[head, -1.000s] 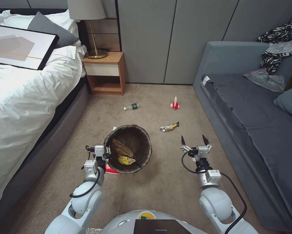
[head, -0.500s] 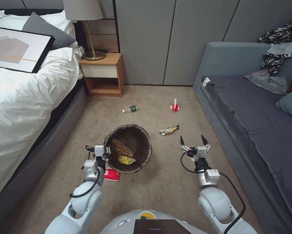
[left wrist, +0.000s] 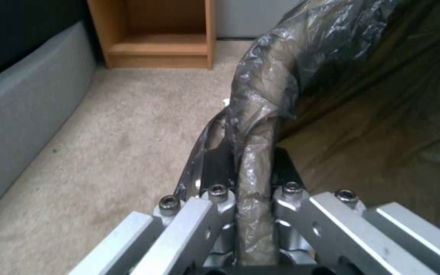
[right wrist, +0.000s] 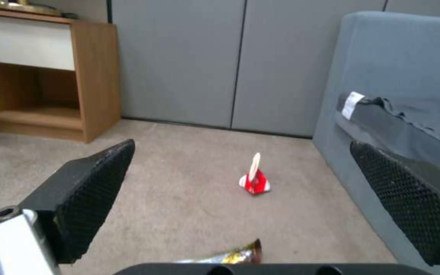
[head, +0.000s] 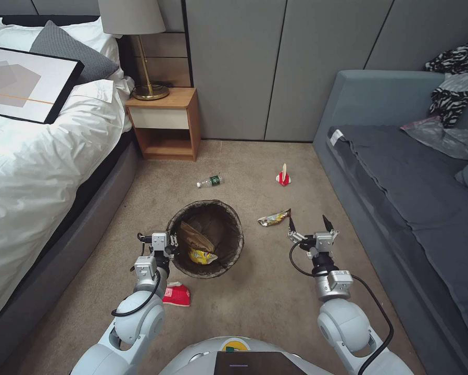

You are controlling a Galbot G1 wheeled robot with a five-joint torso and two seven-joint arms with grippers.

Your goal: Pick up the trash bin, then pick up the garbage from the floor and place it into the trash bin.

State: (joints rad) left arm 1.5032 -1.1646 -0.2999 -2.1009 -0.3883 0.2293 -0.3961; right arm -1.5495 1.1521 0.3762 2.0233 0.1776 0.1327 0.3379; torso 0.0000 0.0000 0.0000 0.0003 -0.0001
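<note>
Round dark plastic bag-lined trash bin (head: 206,237) hangs from the left gripper above beige carpet (head: 254,302), clear plastic bottle (head: 209,181) behind it, shiny snack wrapper (head: 273,218) to its right.

Beige carpet (head: 254,307) strewn with a bottle (head: 210,182), snack wrapper (head: 273,218), red carton (head: 282,178) and red packet (head: 177,295).

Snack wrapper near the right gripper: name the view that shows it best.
Head view: the snack wrapper lies whole on the carpet, just ahead of the open right gripper. The right wrist view catches its tip at the frame edge.
</note>
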